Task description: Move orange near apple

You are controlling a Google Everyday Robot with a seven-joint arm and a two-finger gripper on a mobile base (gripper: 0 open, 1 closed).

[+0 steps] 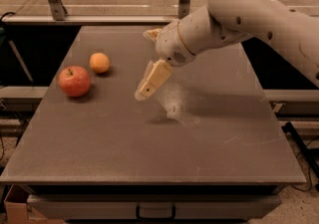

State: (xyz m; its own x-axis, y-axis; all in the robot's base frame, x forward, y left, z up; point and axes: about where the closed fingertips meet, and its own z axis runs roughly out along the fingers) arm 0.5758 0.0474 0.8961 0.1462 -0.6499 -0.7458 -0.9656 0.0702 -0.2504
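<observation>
Orange [99, 62] sitting on desk [149, 168] at far left, just beside apple [74, 81], not touching; placement likely satisfying task. End effector [149, 82] hanging above desk, right of fruit, carrying nothing; wide open.

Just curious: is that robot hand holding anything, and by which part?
Nothing. The gripper hangs empty above the table, apart from the orange and apple.
</observation>
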